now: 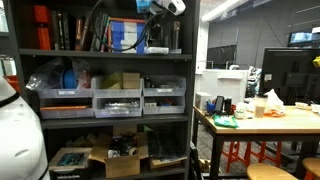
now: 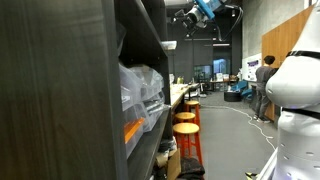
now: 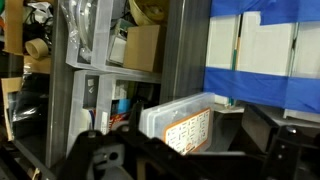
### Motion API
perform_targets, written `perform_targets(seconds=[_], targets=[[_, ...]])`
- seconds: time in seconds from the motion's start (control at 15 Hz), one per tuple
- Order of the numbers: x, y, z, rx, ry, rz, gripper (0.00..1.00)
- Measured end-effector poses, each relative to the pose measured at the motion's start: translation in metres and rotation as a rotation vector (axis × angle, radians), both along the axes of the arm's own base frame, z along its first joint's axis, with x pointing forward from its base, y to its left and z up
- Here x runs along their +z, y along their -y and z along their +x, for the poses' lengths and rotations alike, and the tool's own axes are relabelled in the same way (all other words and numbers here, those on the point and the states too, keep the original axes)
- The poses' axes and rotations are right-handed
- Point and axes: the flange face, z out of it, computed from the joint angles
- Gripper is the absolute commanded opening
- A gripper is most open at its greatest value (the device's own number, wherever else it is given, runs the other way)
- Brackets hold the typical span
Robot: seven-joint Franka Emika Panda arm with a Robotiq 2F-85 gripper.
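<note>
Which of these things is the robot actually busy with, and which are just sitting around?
Busy with: open gripper; blue-and-white box; clear plastic case.
Sitting around: books; drawers; cardboard box; wooden table; stools.

In an exterior view the gripper (image 1: 163, 7) sits against the top edge, so the arm above it is cut off and its fingers are too small to make out. A white robot body (image 1: 14, 130), itself cropped by the left and bottom edges, hides the lower left of the shelving unit (image 1: 100, 52). The book spines (image 1: 68, 30) are too small to read, and the clutter on the wooden table (image 1: 290, 122) blurs together. In an exterior view a dark side panel (image 2: 60, 90) hides most of the shelves, with only plastic bins (image 2: 142, 88) poking out. In the wrist view the blue-and-white box (image 3: 265, 50) runs off the top and right edges, the print on the clear plastic container (image 3: 185, 128) is blurred, and the fingertips show along the bottom of the frame.
</note>
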Motion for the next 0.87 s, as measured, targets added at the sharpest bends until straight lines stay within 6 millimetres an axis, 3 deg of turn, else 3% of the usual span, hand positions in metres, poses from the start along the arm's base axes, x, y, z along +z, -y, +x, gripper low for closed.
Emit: perform_targets(seconds=[0.6, 0.87], targets=[[0.01, 0.07, -0.041, -0.315, -0.096, -0.276, 1.0], [-0.004, 0.096, -0.052, -0.449, -0.204, -0.427, 1.0]])
